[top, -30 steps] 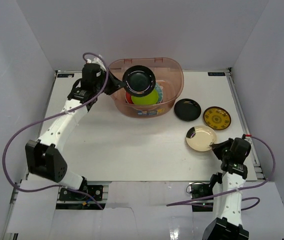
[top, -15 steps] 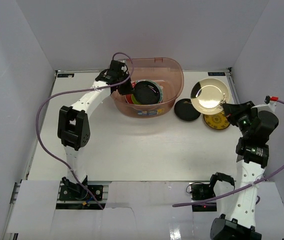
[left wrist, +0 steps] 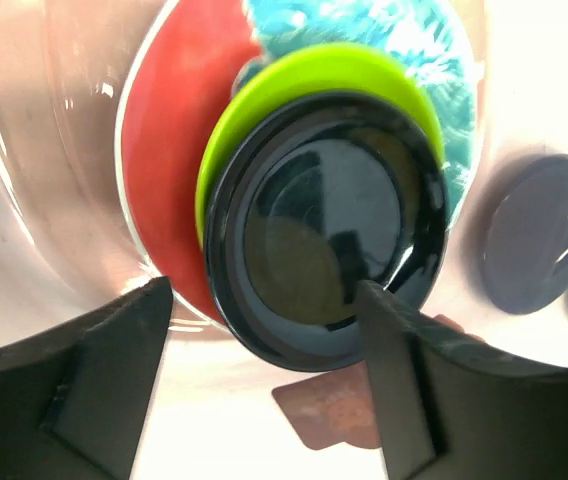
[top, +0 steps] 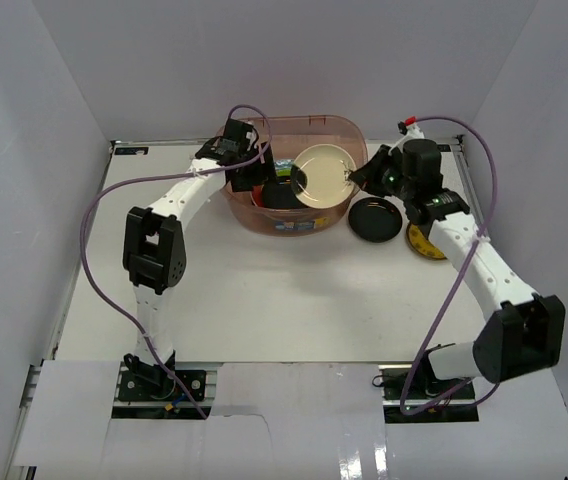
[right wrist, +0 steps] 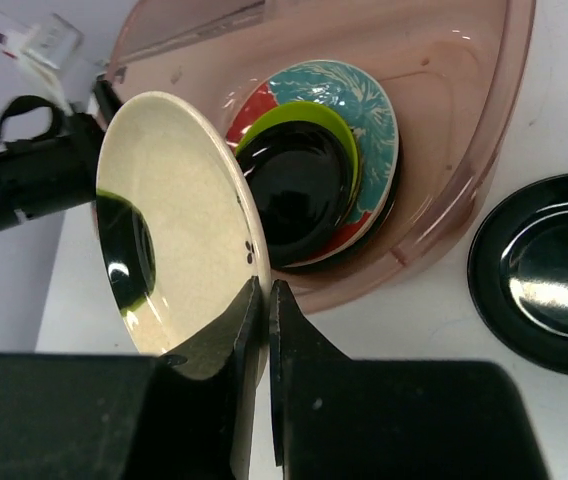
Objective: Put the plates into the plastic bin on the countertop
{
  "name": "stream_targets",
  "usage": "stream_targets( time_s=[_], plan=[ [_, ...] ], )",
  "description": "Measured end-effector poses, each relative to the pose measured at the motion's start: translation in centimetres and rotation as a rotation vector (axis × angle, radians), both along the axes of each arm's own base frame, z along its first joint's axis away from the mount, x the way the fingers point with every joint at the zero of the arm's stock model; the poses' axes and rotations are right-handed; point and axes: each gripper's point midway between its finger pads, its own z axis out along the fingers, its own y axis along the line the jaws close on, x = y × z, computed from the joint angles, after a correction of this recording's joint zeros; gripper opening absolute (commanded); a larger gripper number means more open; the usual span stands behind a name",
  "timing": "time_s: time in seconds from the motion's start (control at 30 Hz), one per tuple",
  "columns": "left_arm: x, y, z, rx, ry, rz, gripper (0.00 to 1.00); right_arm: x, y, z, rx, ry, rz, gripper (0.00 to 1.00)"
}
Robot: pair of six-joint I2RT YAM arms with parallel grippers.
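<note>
The plastic bin (top: 294, 222) stands at the back of the countertop (top: 264, 290). Inside it, a glossy black plate (left wrist: 324, 225) lies on a lime green plate (left wrist: 309, 75), over a red plate with teal flowers (left wrist: 169, 150). My left gripper (left wrist: 264, 310) hovers open just above the black plate, inside the bin (left wrist: 54, 150), holding nothing. My right gripper (right wrist: 267, 295) is shut on the rim of a cream plate (right wrist: 174, 220), which it holds slightly tilted over the bin's right half (right wrist: 464, 120). From above, the cream plate (top: 322, 176) hides part of the stack.
A second black plate (top: 375, 219) lies on the table right of the bin. Beside it a yellow-patterned plate (top: 420, 243) is partly hidden under my right arm. White walls close in the back and both sides.
My left gripper lowered the black plate into the bin and opened, leaving it on the stack. My right arm lifted the cream plate and swung it left, over the bin.
</note>
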Motion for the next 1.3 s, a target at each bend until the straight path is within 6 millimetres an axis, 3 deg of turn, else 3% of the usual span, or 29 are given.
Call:
stream_targets(
  time_s=[0.2, 0.33, 0.47, 0.57, 0.6, 0.67, 0.7, 0.73, 0.83, 0.93, 1.0, 1.07, 1.13, 1.2, 1.27, 1.3],
  plan=[
    [1.3, 0.3, 4.1, -0.029, -0.092, 0.033, 0.87, 4.4, 2.4, -3.0, -0.082, 0.049, 0.018, 0.08],
    [0.6, 0.9, 10.3, -0.097, -0.228, 0.052, 0.85, 6.1, 3.8, -5.0, -0.122, 0.083, 0.038, 0.08],
    [-5.0, 2.4, 16.9, -0.207, -0.378, 0.037, 0.79, 8.0, 6.0, -6.6, -0.154, 0.104, 0.066, 0.10],
    [-10.8, 3.0, 18.9, -0.282, -0.455, -0.003, 0.78, 9.0, 7.8, -8.3, -0.177, 0.125, 0.090, 0.13],
    [-13.6, 2.9, 18.3, -0.307, -0.453, -0.027, 0.78, 9.1, 8.3, -9.0, -0.188, 0.139, 0.098, 0.21],
    [-16.3, 2.4, 16.9, -0.334, -0.437, -0.062, 0.78, 9.1, 9.0, -10.3, -0.202, 0.165, 0.110, 0.36],
    [-17.9, 2.0, 15.5, -0.347, -0.416, -0.083, 0.77, 9.1, 9.1, -10.7, -0.207, 0.174, 0.110, 0.51],
    [-19.4, 1.6, 13.3, -0.351, -0.373, -0.098, 0.77, 9.1, 9.1, -11.0, -0.211, 0.185, 0.107, 0.57],
    [-23.6, 1.0, 6.1, -0.335, -0.208, -0.129, 0.77, 9.3, 8.7, -10.8, -0.221, 0.181, 0.092, 0.66],
    [-26.7, 0.8, 1.9, -0.318, -0.105, -0.152, 0.77, 9.5, 7.5, -8.9, -0.227, 0.142, 0.056, 0.66],
    [-28.0, 0.7, 1.5, -0.325, -0.098, -0.180, 0.77, 8.9, 5.4, -6.7, -0.216, 0.102, 0.013, 0.63],
    [-28.8, 0.3, 3.0, -0.360, -0.146, -0.227, 0.77, 6.7, 1.7, -4.9, -0.201, 0.068, -0.055, 0.61],
    [-29.5, 0.1, 5.4, -0.408, -0.226, -0.282, 0.79, 4.8, -5.2, -3.3, -0.152, 0.032, -0.200, 0.61],
    [-30.4, 0.1, 7.8, -0.449, -0.310, -0.340, 0.81, 2.4, -12.7, -3.4, -0.103, 0.001, -0.387, 0.60],
    [-31.2, 0.3, 9.9, -0.476, -0.395, -0.396, 0.83, -0.5, -20.3, -5.9, -0.069, 0.015, -0.616, 0.60],
    [-31.7, 0.4, 10.8, -0.482, -0.434, -0.423, 0.84, -2.2, -23.0, -7.8, -0.060, 0.043, -0.706, 0.60]
  ],
)
